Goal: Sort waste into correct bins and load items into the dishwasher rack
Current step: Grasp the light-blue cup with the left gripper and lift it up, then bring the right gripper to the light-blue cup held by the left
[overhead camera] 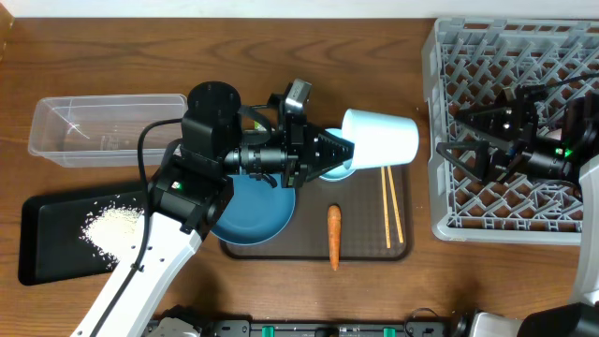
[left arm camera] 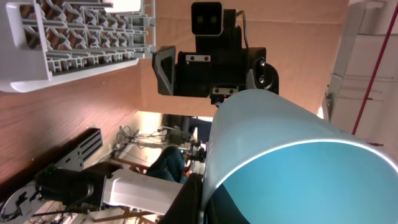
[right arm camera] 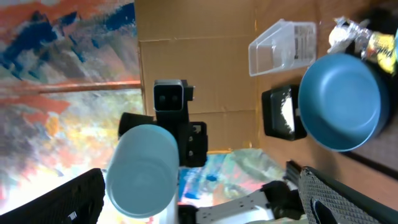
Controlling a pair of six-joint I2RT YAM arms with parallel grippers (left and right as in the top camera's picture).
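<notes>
The left pincer (overhead camera: 344, 150) is clamping tight on the rim of the cup (overhead camera: 379, 139), and the cup is hanging on its side above the far edge of the brown tray (overhead camera: 365, 251), its closed end pointing toward the rack (overhead camera: 510, 201). From the left wrist, the cup (left arm camera: 280, 155) is filling the lower right of the frame, its blue inside showing at the near end.

Across the gap, the right pincer (overhead camera: 454, 133) is hovering over the rack's left side with its fingers spread wide apart, gripping nothing and facing the cup. Its own camera is looking straight at the cup (right arm camera: 143, 168).

Down on the brown tray, the dark-blue bowl (overhead camera: 253, 215) is sitting at the left end, partly under the left arm. The carrot (overhead camera: 334, 236) is lying crosswise in the middle, and the chopsticks (overhead camera: 393, 206) are lying side by side near the right edge.

Off to the left on the desk (overhead camera: 281, 56), the tub (overhead camera: 103, 126) is sitting at the back, and the black tray (overhead camera: 56, 234) in front of it is carrying a heap of rice (overhead camera: 112, 225).
</notes>
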